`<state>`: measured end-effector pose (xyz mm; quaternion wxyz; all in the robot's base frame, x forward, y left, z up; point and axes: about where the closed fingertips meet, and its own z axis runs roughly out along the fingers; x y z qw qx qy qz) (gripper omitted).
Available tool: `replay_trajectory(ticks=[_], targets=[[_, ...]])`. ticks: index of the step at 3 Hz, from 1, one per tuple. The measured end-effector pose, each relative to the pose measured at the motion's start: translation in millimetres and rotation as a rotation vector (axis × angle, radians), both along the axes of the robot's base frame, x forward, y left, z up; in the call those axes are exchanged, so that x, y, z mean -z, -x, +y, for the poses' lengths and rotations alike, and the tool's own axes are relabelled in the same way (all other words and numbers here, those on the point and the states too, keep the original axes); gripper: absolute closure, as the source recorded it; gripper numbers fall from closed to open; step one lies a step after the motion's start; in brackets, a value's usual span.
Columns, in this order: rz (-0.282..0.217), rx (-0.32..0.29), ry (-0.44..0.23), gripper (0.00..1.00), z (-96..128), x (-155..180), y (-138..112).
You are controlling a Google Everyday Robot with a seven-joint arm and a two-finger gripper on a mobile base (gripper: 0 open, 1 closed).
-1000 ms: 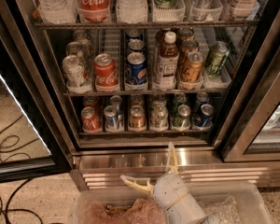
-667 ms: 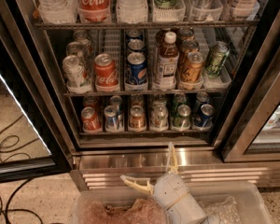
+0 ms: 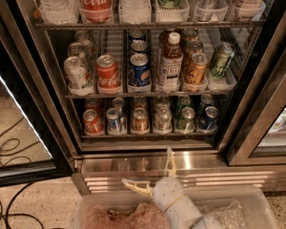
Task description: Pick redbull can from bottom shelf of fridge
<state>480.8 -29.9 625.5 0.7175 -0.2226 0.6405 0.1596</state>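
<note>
The redbull can [image 3: 113, 119] stands at the front of the second lane from the left on the bottom shelf [image 3: 148, 134] of the fridge [image 3: 44, 80]. The can behind it is mostly hidden. The gripper [image 3: 147, 166] sits low outside the fridge, before the ribbed base panel [image 3: 219, 168], with its fingers spread wide and holding nothing. The bottom edge cuts off its arm.
</note>
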Motion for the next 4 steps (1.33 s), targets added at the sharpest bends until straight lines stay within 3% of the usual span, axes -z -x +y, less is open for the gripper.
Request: replay_trajectory(ticks=[2, 4], targets=[[-0.015, -0.048, -0.011, 0.0, 20, 29, -12], [-0.004, -0.064, -0.017, 0.0, 25, 32, -11]])
